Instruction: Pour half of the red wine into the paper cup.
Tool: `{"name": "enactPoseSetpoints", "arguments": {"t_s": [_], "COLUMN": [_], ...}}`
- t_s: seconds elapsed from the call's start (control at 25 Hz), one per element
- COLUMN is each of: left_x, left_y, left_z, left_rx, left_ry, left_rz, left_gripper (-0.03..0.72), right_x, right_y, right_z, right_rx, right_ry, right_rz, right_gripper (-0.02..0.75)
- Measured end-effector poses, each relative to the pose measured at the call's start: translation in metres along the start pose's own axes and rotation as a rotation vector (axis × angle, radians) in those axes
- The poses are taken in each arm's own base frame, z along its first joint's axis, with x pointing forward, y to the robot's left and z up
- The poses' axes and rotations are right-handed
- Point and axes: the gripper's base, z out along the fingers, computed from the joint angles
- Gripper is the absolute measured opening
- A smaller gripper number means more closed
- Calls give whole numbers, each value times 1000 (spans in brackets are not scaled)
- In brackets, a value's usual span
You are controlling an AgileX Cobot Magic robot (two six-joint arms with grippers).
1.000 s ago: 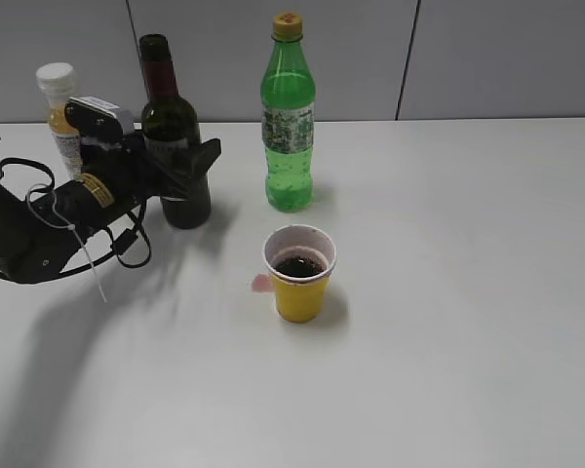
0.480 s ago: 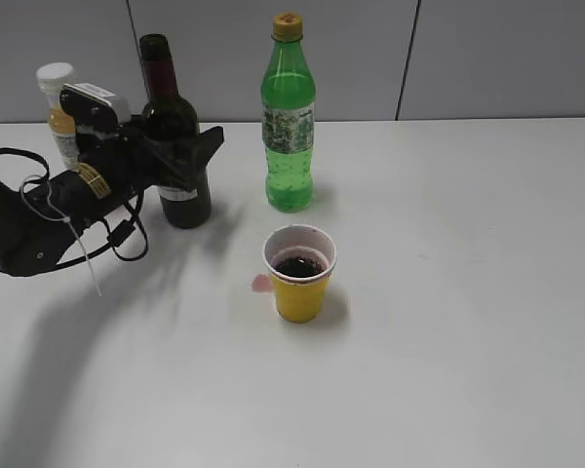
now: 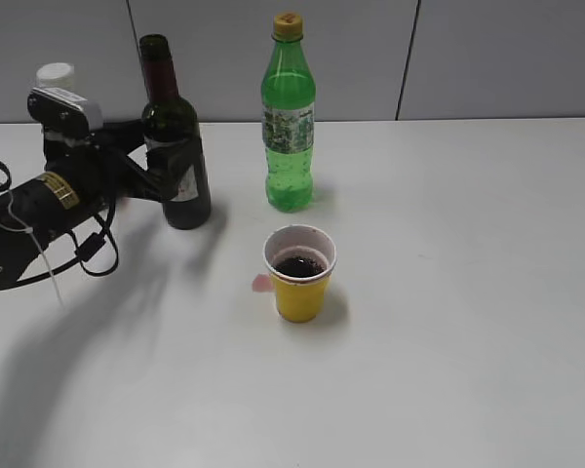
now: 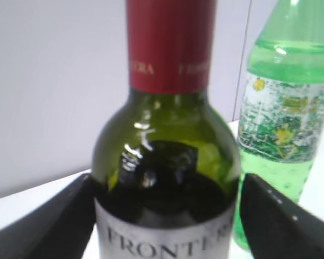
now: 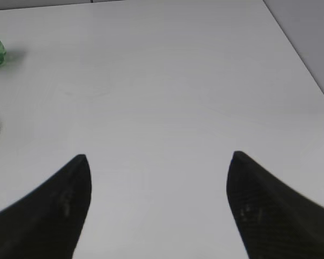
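Dark glass red wine bottle [image 3: 175, 166] stands upright on the white surface [image 3: 448, 292], at ten o'clock from the wine-filled yellow paper cup [image 3: 299, 275]. Left tool [image 4: 164, 216] straddles it, fingers apart; pouring looks done, retreat next. Right tool [image 5: 157, 178] gapes empty.

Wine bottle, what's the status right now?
Left fingers open, flanking upright wine bottle. Right gripper open, empty. Paper cup holds wine.

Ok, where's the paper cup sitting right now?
In the exterior view the paper cup stands upright near the table's middle, in front of the green soda bottle and to the right of the wine bottle.
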Motion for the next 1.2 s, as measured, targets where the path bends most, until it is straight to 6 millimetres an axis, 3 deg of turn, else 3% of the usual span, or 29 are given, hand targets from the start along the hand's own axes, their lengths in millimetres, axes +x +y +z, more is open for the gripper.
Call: {"name": "enactPoseSetpoints", "arguments": {"t_s": [0.28,0.48,0.88,1.2], "left_x": [-9,-17,-59,-106], "left_y": [-6,-16,-31,-40], "left_z": [-32,-72,-171,-220], "left_rx": [-6,-19,-147,-185], "left_ry": [43,93,47,-149], "left_rz": [14,9,-12,44], "left_gripper": [628,627,615,608], "right_x": [0,0,0,0], "right_y": [0,0,0,0], "right_z": [0,0,0,0], "right_rx": [0,0,0,0], "right_ry": [0,0,0,0], "right_rz": [0,0,0,0], "right_gripper": [589,589,589,589]}}
